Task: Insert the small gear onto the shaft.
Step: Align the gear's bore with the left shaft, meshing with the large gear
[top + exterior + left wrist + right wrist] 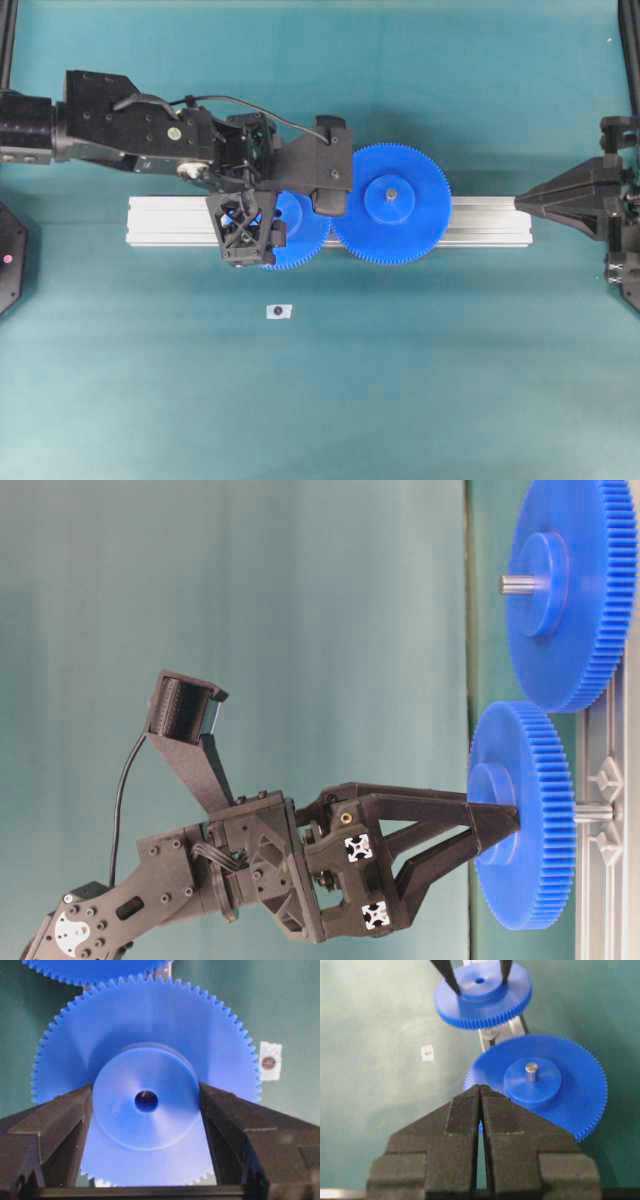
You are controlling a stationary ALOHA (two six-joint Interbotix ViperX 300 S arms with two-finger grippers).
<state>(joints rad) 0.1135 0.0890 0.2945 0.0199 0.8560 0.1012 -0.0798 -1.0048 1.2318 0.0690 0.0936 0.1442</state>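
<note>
The left hand point(495, 832) clamps the small gear's point(300, 228) hub, holding its bore square over the rail point(480, 222); at three o'clock, the right hand point(480, 1091) rests pressed together.

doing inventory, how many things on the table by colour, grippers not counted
blue: 2, small gear and wider gear
silver: 2, aluminium rail and shaft, tiny pin on a clear base
total: 4

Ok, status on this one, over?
Left gripper clamped on small gear hub, above rail. Right gripper shut, standing off. Large gear alongside, nothing blocking.
</note>
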